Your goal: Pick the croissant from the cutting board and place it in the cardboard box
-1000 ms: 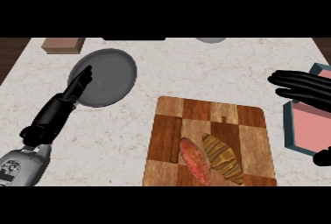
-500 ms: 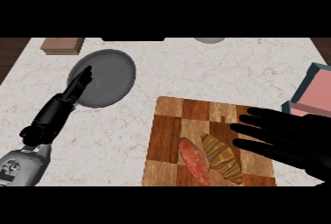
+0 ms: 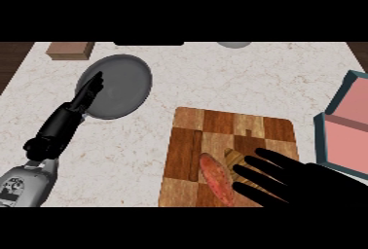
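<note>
Since the earlier frames the right hand (image 3: 309, 182) has swung in from the far right and come down low over the near part of the cutting board (image 3: 219, 138), where it now covers most of the croissant (image 3: 234, 156). On the pale marble counter (image 3: 237, 80), the wooden board lies right of centre, its near edge running out of view. At the right edge sits the cardboard box (image 3: 338, 141), teal on its outer walls and pink inside, a narrow gap from the board. A grey plate (image 3: 123, 82) rests on the far left of the counter. The left hand (image 3: 87, 95) lies over the plate's left edge, fingers straight and pointing away, holding nothing. Only a tan sliver of the croissant shows at the right hand's fingertips; its long axis seems to run from far-left to near-right, though most of it is hidden. The right hand's fingers are straight and spread over it, not curled round it. Just left of it lies a reddish sweet potato, slanted the same way. A small brown block (image 3: 69, 48) sits at the far left edge.
</note>
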`<state>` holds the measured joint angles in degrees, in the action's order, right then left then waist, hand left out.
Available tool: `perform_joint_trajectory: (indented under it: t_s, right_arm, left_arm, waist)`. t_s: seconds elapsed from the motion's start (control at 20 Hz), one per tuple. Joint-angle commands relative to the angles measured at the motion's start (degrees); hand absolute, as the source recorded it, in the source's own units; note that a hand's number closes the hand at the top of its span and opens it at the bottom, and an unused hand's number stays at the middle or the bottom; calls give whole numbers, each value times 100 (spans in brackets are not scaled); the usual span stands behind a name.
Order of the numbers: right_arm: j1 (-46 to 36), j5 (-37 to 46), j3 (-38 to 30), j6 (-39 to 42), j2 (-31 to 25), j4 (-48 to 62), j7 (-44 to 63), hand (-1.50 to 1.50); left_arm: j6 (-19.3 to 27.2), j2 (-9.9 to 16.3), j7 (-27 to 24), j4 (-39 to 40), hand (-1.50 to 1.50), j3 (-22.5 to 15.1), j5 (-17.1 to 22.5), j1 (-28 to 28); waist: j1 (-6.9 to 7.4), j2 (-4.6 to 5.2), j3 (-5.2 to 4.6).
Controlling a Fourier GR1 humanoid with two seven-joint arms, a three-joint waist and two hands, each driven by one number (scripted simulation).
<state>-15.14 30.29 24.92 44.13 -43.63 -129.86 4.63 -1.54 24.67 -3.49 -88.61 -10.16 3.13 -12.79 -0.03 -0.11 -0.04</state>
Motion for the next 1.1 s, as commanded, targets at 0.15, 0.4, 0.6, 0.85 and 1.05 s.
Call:
perform_joint_trajectory:
  t_s: [0.15, 0.4, 0.6, 0.85, 1.05]
  right_arm:
    - [711, 1206, 593, -164, 314, -114, 12, -150]
    - [294, 1601, 515, -7, 918, 230, 112, -150]
    - [171, 2195, 889, -257, 1299, 848, -73, -150]
    - [207, 2701, 700, -492, 1156, 1233, -601, -150]
    - [580, 3310, 1212, -745, 1427, 1193, -355, -150]
  left_arm:
    - [-261, -228, -84, 379, 0, 235, -141, -351]
    - [-280, -386, 14, 219, 0, 275, -444, -154]
    - [-504, -403, 55, 165, 0, 462, -372, -217]
    - [-575, -478, -164, -107, 0, 559, -526, 280]
    - [-838, -477, 207, 177, 0, 693, -443, -198]
  waist:
    - [-38, 9, 7]
    - [6, 8, 4]
    - [19, 12, 4]
    - [21, 10, 5]
    - [-6, 8, 5]
